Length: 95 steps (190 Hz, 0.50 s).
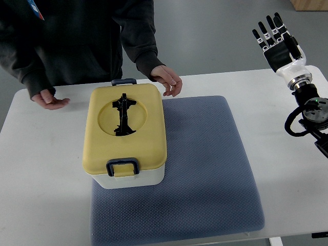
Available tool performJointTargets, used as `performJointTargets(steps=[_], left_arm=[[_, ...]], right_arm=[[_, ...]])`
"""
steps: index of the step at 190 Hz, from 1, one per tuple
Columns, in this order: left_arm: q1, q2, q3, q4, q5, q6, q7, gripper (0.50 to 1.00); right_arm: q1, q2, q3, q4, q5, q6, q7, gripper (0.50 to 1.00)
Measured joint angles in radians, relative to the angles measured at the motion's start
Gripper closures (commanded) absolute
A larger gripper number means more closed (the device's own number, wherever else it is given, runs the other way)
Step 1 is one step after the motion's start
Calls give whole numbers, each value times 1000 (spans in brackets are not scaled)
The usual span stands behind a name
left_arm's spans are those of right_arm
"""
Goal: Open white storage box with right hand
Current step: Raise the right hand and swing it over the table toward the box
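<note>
- White storage box (134,178), top view: set on the left part of a blue-grey mat (205,169), which lies on the white surface (246,84).
- Box is closed by a yellow lid (148,138); a black folded handle (123,115) is seen in a round recess of the lid.
- A dark blue latch (122,167) is seen at the near edge of the lid, a second one (124,81) at the far edge.
- Right hand (277,38) is held up at the upper right, well apart from the box; fingers (265,32) are extended, slightly spread, nothing grasped.
- Left hand is not seen.
- A person in a dark hoodie (77,36) is seen at the far side; both of the person's hands (166,79) are rested on the surface, one just beside the box's far right corner.
</note>
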Motion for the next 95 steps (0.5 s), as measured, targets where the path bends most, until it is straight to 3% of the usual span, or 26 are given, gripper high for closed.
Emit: performJointTargets(steps=[95], left_arm=[[0,0,0,-9,0,-2,6,500]], right_arm=[[17,2,-6,10,-4,1,-3,570]])
